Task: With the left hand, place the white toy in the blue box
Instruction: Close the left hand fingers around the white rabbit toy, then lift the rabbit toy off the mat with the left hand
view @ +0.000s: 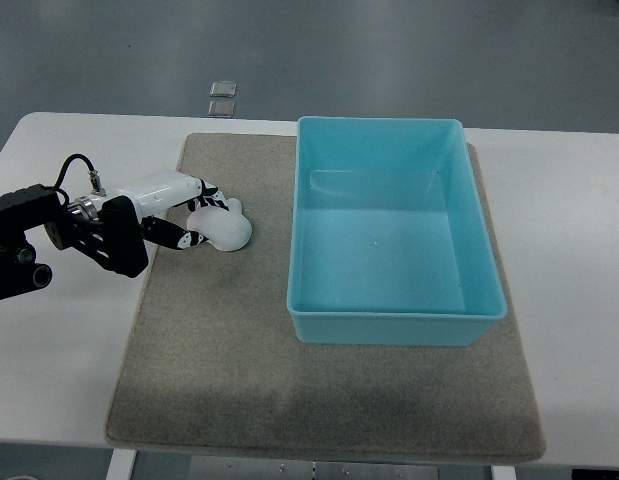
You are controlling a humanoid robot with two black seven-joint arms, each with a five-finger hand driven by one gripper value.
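- White toy (227, 231) is the smallest piece here, so the list starts from the biggest surface and works down to it
- White table (569, 300) fills most of the view, with grey floor beyond its far edge and two small square floor plates (222, 97) set close together there
- Grey-brown mat (209, 380) lies on the table, rectangular, covering the middle of it; white tabletop shows to its left, right and far side
- Blue box (394, 328) stands on the right half of the mat, open at the top, its inside bare; its right wall runs close along the mat's right edge
- Left arm (49, 240) comes in from the left edge over the white tabletop, black at the wrist with a black cable looping above it, then a white forearm shell leading onto the mat
- Left hand (194, 215) sits at the mat's left part, its black-and-white fingers (184, 238) curled around the near-left side of the toy and touching it; whether the toy is lifted clear of the mat cannot be told from above
- Rounded and pale, the toy sits over the mat's left part, well apart from the box's left wall and outside the box
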